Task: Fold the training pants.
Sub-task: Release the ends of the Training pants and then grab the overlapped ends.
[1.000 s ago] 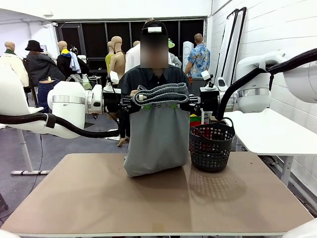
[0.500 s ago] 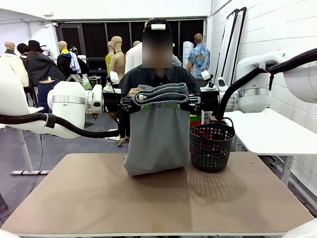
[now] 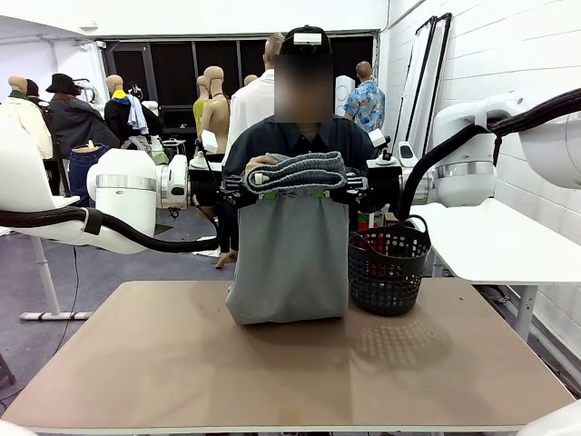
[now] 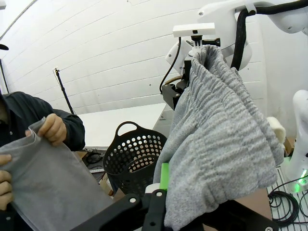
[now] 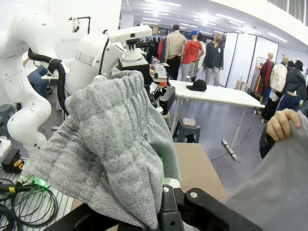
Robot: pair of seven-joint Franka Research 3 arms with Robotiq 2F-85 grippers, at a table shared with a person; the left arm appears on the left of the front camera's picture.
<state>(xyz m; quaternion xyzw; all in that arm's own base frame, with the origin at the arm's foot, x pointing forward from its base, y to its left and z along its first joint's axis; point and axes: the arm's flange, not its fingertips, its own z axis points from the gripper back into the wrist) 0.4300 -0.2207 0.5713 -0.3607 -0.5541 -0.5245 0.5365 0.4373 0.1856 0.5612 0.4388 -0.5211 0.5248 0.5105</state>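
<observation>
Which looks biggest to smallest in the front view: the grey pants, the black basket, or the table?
1. table
2. training pants
3. black basket
The table reaches nearest the camera, which enlarges it.

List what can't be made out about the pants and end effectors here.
Left wrist view: where the left end effector grips, buried under the bunched training pants.
Right wrist view: the right end effector likewise, fingertips under fabric.
Front view: the person's hands, mostly behind the pants; the basket, contents screened by mesh.
</observation>
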